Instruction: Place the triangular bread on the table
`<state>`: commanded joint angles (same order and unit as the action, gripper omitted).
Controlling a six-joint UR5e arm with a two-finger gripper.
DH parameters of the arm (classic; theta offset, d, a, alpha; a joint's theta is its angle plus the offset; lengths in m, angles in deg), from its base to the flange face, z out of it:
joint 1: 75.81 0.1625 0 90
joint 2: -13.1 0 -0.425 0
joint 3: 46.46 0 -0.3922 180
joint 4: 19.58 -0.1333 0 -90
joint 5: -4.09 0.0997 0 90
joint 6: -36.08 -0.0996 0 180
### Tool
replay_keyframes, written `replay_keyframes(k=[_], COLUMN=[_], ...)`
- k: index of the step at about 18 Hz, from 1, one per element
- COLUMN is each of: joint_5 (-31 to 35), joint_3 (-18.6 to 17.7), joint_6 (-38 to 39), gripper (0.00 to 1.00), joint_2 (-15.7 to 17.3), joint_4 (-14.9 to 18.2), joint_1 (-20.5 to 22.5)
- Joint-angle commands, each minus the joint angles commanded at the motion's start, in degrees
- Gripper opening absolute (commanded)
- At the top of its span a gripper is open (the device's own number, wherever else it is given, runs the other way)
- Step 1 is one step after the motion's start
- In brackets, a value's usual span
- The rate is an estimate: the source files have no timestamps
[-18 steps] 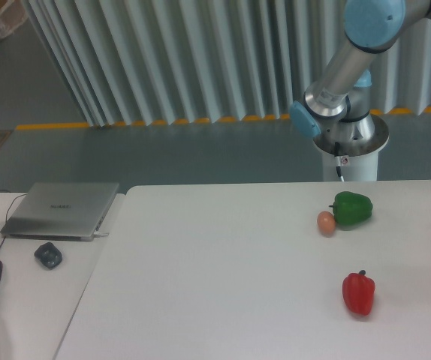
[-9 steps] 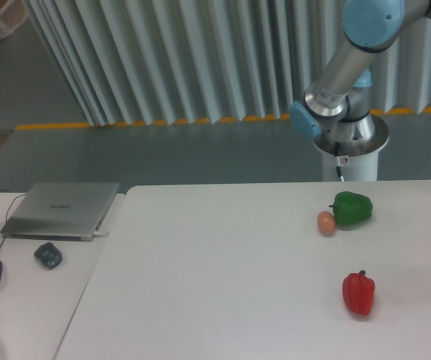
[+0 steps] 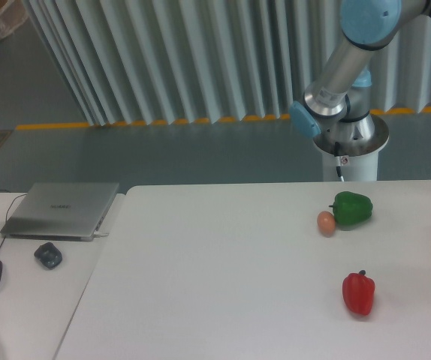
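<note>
The triangular bread is out of view. The white table [image 3: 223, 285] fills the lower right of the camera view. Only the arm's silver and blue links [image 3: 343, 67] and its base [image 3: 349, 146] show, behind the table's far edge at the upper right. The arm runs out of the frame at the top right, so the gripper does not appear.
A green pepper [image 3: 351, 208] lies near the far right of the table with a small orange-brown egg [image 3: 326, 222] touching its left side. A red pepper [image 3: 358, 293] lies nearer the front. On the left desk are a shut laptop [image 3: 61, 209] and dark mice [image 3: 48, 255].
The arm's upper blue joint has shifted very slightly to the left. A pale shape at the bottom left corner has drawn back since a second ago. The objects on the table have not moved.
</note>
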<state>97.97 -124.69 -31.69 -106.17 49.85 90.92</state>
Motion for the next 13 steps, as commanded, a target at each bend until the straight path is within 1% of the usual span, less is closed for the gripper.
replay_keyframes(k=[1, 4, 5, 6, 7, 8, 10, 13], joint_5=[-0.97, -1.15, -1.76, -3.42, -4.05, -4.14, -4.31, -4.75], joint_3=[0.35, 0.62, 1.32, 2.54, 2.73, 2.82, 2.73, 1.33], joint_6=[0.09, 0.09, 0.0, 0.09, 0.09, 0.09, 0.0, 0.61], gripper=[0.14, 0.14, 0.14, 0.14, 0.15, 0.15, 0.15, 0.15], joint_2=[0.7, 2.02, 2.46, 2.9, 3.25, 3.6, 4.22, 5.62], joint_4=[0.97, 3.78, 5.61, 8.94, 9.84, 10.03, 11.87, 13.1], joint_1=[0.17, 0.0, -0.09, -0.09, -0.17, -0.18, -0.96, -5.0])
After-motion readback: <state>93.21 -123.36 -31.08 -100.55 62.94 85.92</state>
